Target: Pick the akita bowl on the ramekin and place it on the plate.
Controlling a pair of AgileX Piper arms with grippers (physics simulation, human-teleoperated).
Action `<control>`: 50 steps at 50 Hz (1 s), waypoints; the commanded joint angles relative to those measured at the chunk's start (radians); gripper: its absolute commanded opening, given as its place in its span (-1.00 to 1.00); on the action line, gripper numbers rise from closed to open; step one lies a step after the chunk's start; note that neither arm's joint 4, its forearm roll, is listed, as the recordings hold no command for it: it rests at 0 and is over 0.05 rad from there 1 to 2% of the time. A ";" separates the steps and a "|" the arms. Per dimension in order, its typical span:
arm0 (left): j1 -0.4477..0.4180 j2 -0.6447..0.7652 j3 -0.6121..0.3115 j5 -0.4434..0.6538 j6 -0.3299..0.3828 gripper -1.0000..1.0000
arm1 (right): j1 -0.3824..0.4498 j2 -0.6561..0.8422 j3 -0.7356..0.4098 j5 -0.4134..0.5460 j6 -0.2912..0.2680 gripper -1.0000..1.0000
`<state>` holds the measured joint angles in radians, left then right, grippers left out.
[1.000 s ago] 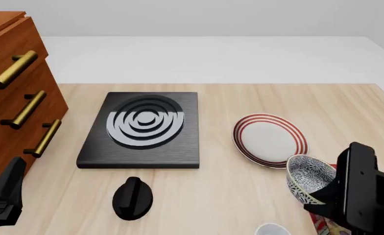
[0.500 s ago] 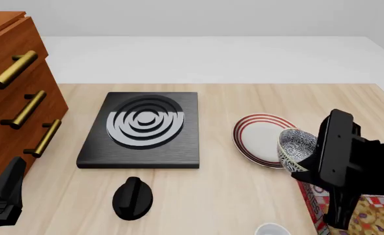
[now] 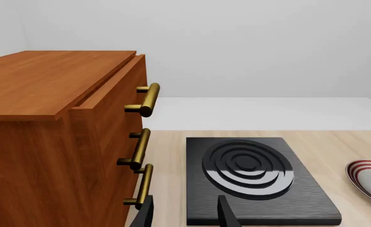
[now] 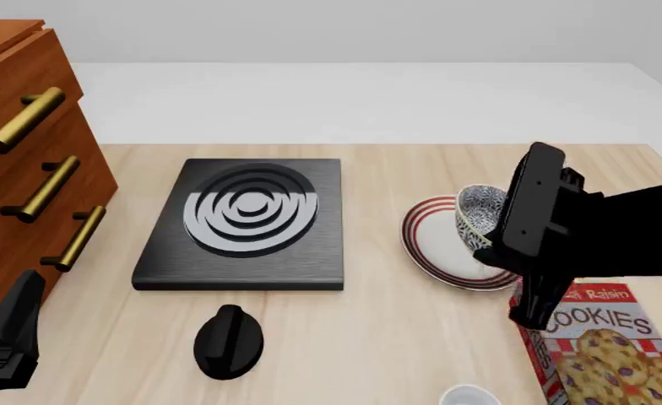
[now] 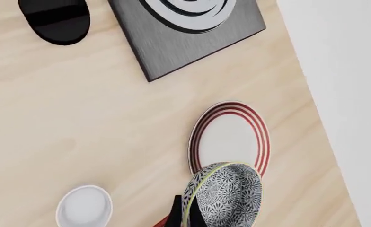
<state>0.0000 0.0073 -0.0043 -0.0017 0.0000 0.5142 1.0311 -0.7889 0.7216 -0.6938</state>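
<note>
The akita bowl (image 4: pixel 478 213), grey-speckled, hangs tilted above the near right part of the plate (image 4: pixel 438 253), a white plate with red rings. My right gripper (image 5: pixel 187 213) is shut on the bowl's rim (image 5: pixel 226 198); in the front view the black arm hides its fingers. The plate (image 5: pixel 228 137) lies just beyond the bowl in the right wrist view. The plain white ramekin (image 4: pixel 469 395) sits with nothing in it at the table's front edge and also shows as the ramekin (image 5: pixel 84 206). My left gripper (image 3: pixel 185 216) is open with nothing in it at the front left (image 4: pixel 8 333).
A black square burner (image 4: pixel 246 221) with grey rings lies left of the plate, and a black knob (image 4: pixel 229 340) sits in front of it. A wooden drawer cabinet (image 4: pixel 27 169) with brass handles stands at the left. A cookie box (image 4: pixel 601 346) lies at the front right.
My right gripper has carried the bowl away from the front edge, up and back to above the plate, uncovering the cookie box. The left arm has not moved.
</note>
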 commanded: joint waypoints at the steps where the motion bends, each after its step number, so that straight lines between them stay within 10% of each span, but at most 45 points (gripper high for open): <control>1: 0.000 0.000 0.000 0.000 0.000 1.00 | -0.062 0.084 -0.041 -0.078 -0.011 -1.00; 23: 0.000 0.000 0.000 0.000 0.000 1.00 | -0.145 0.170 -0.077 -0.139 -0.062 -1.00; 50: 0.000 0.000 0.000 0.000 0.000 1.00 | -0.169 0.324 -0.174 -0.204 0.006 -1.00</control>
<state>0.0000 0.0073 -0.0043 -0.0017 0.0000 0.3508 1.3074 -0.9361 0.5459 -0.7027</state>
